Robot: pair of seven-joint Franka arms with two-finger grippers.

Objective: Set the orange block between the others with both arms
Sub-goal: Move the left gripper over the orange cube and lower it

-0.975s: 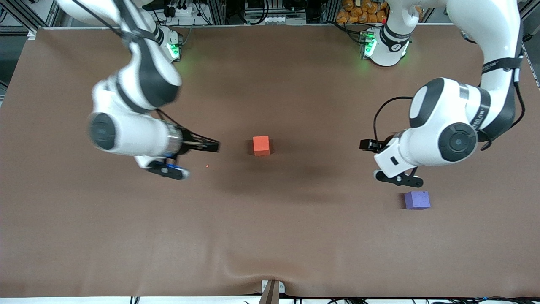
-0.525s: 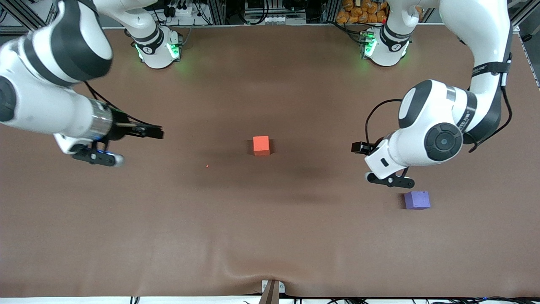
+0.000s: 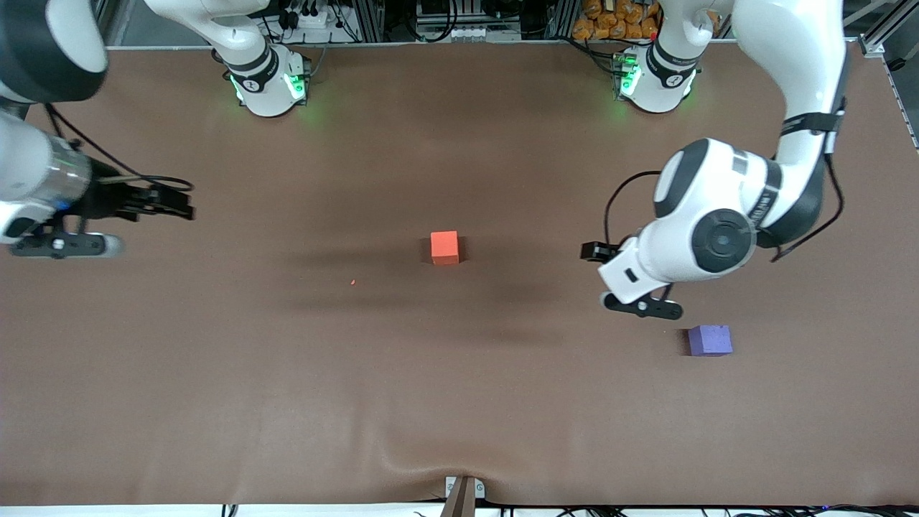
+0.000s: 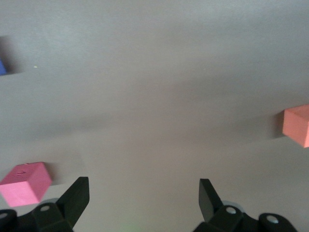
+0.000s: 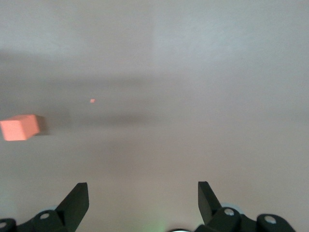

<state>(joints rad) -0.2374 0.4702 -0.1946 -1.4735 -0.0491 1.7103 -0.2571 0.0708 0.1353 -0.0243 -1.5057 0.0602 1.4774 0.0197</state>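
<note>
Grippers first, starting at the right arm's end of the table (image 3: 459, 402). Found the right gripper (image 3: 188, 203) up over bare brown cloth near that end, well apart from every cube. Jaws parted wide with nothing between them, plain in the right wrist view.

Noted a tiny orange speck (image 3: 352, 281) on the cloth, a little nearer the front camera than the orange block. Saw the orange block (image 3: 445, 247) resting flat about mid-table, alone and touched by neither gripper.

Toward the left arm's end, found the left gripper (image 4: 143, 189) over the cloth, between the orange block and the purple-blue cube, touching neither. Jaws likewise spread wide and empty.

Spotted the red-pink cube (image 4: 24, 183) in the left wrist view only, lying on the cloth just beside one of the left gripper's fingers, outside the jaws. Could not make it out in the front view.

Saw the purple-blue cube (image 3: 709, 339) sitting closest to the left arm's end, nearer the front camera than the orange block and apart from the left gripper.

Noted the right arm's base (image 3: 267, 82) and the left arm's base (image 3: 655, 79) lit green along the table edge farthest from the front camera.
</note>
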